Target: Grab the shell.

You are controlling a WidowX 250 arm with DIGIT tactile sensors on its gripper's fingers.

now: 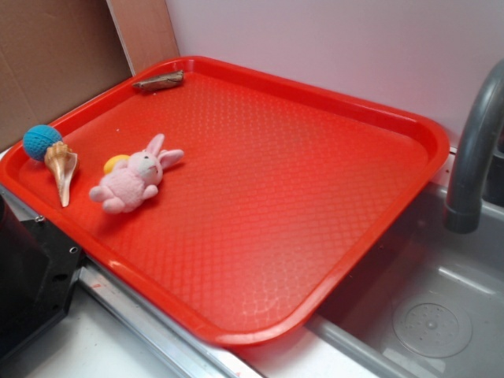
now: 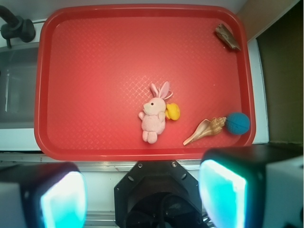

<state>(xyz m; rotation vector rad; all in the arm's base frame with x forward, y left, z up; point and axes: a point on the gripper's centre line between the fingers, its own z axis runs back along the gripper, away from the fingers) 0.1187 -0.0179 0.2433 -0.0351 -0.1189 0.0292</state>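
The shell (image 1: 61, 169) (image 2: 206, 129) is a glossy tan-and-cream spiral lying flat on the red tray (image 1: 315, 197) (image 2: 95, 71), near its left edge in the exterior view. Its wide end touches a blue crocheted ball (image 1: 40, 141) (image 2: 237, 123). In the wrist view my gripper (image 2: 142, 194) is high above, off the tray's near edge. It stands open, both pads (image 2: 222, 194) far apart with nothing between them. The shell lies ahead and to the right of the jaws. The gripper itself does not show in the exterior view.
A pink bunny (image 1: 134, 179) (image 2: 155, 115) with a yellow piece (image 2: 172, 111) lies beside the shell. A brown flat piece (image 1: 159, 80) (image 2: 226, 37) sits in a far tray corner. A grey sink (image 1: 425, 315) and faucet (image 1: 476, 150) adjoin the tray. The black robot base (image 2: 159, 190) is below the gripper.
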